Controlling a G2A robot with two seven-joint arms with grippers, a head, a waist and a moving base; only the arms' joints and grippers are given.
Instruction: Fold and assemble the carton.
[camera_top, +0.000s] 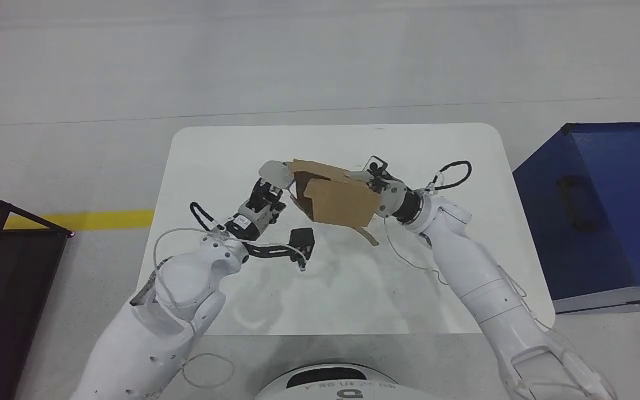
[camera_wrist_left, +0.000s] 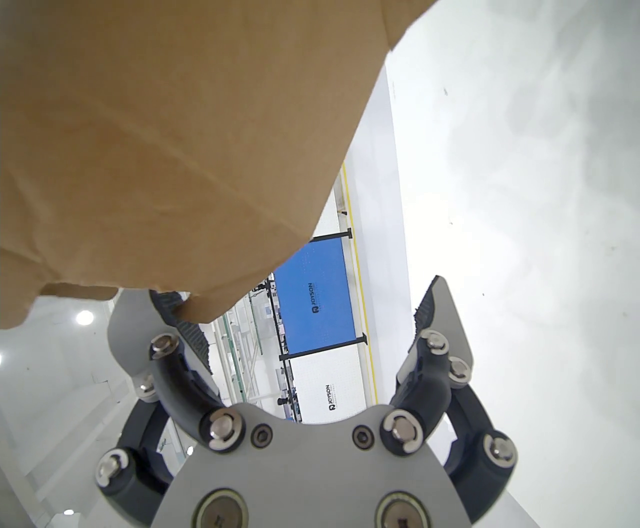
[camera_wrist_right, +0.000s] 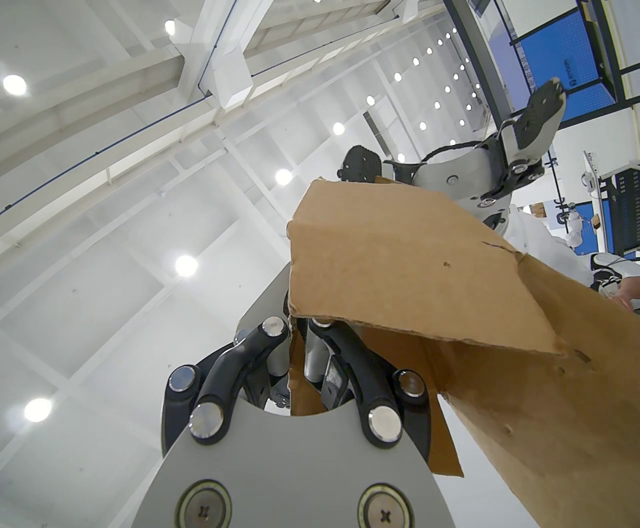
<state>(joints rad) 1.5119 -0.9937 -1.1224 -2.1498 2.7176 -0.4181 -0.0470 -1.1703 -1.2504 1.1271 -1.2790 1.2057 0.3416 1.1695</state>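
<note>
One carton (camera_top: 335, 200), two hands, namely the left hand (camera_top: 272, 183) and the right hand (camera_top: 378, 187), one worktop (camera_top: 220, 150) and one blue bin (camera_top: 590, 220) are counted.

Left gripper (camera_wrist_left: 305, 300): jaws wide apart. Taking its reach as twelve o'clock, the carton (camera_wrist_left: 175, 140) lies at eleven, plain brown card with a faint crease. One finger pad (camera_wrist_left: 192, 335) touches the carton's lower corner; the other finger (camera_wrist_left: 442, 320) stands clear. Blue board (camera_wrist_left: 315, 305) at twelve, far off, a yellow line (camera_wrist_left: 362, 280) beside it. White surface (camera_wrist_left: 500, 175) at one to two.
</note>
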